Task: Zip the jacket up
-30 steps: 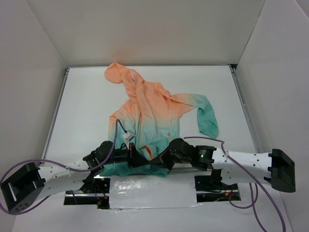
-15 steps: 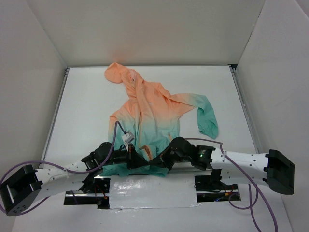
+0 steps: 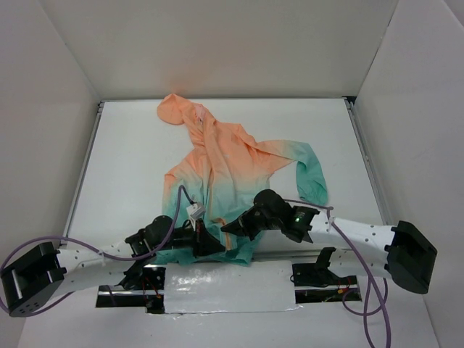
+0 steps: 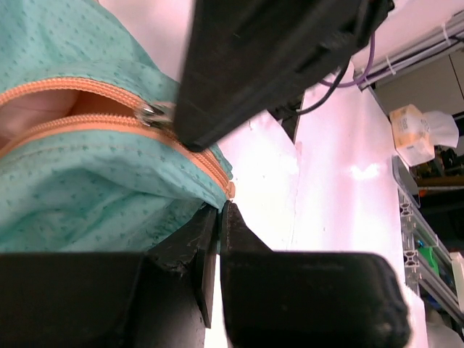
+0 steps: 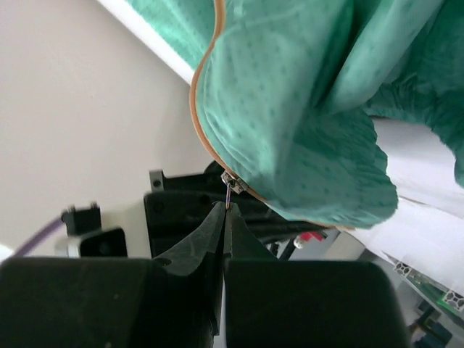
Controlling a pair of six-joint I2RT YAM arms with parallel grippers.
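Teal dotted jacket [image 3: 225, 167] puckers along orange zipper [image 4: 94, 125].

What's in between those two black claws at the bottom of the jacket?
A short closed stretch of orange zipper on the jacket, teal fabric alongside, runs from the left gripper to the right gripper. The left wrist view shows it.
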